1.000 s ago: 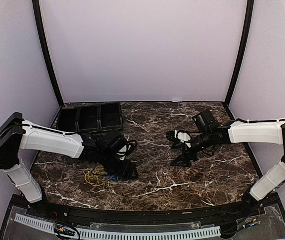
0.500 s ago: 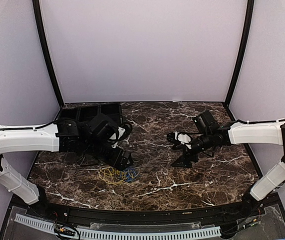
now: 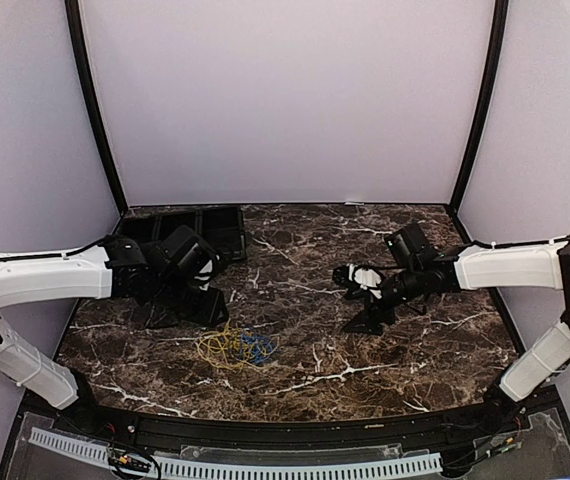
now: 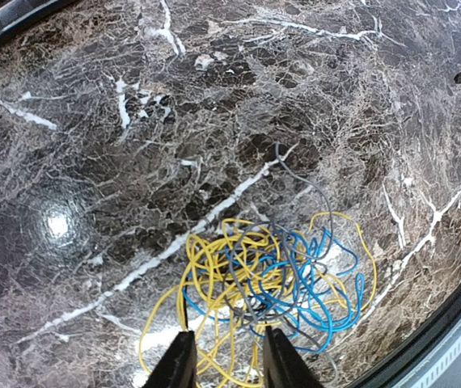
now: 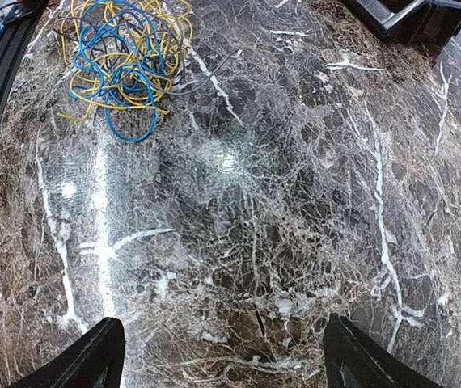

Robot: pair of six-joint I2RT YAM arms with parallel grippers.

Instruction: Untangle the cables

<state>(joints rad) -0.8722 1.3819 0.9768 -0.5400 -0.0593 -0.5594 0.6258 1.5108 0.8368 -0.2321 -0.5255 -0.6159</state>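
Observation:
The cables lie as one tangle (image 3: 237, 346) on the marble near the front left. Yellow loops (image 4: 214, 267) and blue loops (image 4: 327, 299) are mixed together, and a thin grey strand (image 4: 311, 194) runs through them. My left gripper (image 3: 210, 305) hovers just behind the tangle. In the left wrist view, the left gripper (image 4: 229, 343) has its jaws narrowly apart, with a few yellow strands lying on the table under the gap and nothing pinched. My right gripper (image 3: 357, 298) stands wide open over bare marble at centre right. In its wrist view, the right gripper (image 5: 222, 323) sees the tangle (image 5: 121, 48) far off.
A black compartment tray (image 3: 180, 235) sits at the back left, and its corner (image 5: 412, 16) shows in the right wrist view. The black front rim of the table (image 4: 437, 323) runs close by the tangle. Lilac walls enclose the table.
My left arm has drawn back and to the left, uncovering the tangle. Its jaws have narrowed. The right arm has barely moved.

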